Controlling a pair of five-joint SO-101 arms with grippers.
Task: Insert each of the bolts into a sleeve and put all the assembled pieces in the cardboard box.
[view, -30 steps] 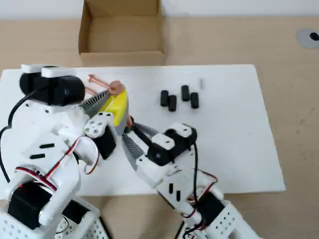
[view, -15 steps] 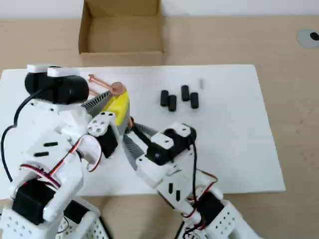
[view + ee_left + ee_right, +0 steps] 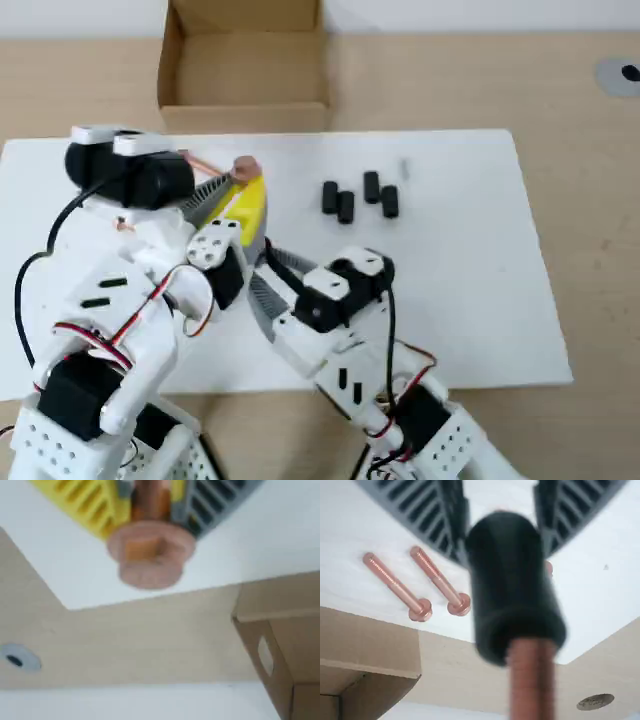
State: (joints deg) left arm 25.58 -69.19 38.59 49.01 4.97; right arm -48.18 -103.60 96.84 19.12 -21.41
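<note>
Jaws grip bolt (image 3: 151, 555) (left) and sleeve (image 3: 512, 585) (right); left arm (image 3: 130, 182) shifted toward box (image 3: 245, 70).

- left gripper (image 3: 155, 530): one finger yellow, the other grey, both ribbed (slatted pattern)
- bolt (image 3: 150, 555) in it: copper
- right gripper (image 3: 500, 545): dark grey fingers, same ribbing
- sleeve (image 3: 512, 590): black; shank (image 3: 530, 680) at its end is copper, threaded
- loose bolts (image 3: 395, 585): copper
- spare sleeves (image 3: 346, 207), 12 o'clock in high view: black
- mat (image 3: 470, 280): white
- table (image 3: 580, 200): tan wood
- cardboard box (image 3: 245, 70), 11 o'clock: plain brown
- arms (image 3: 110, 290): white shells, black motors, red and black wires
</note>
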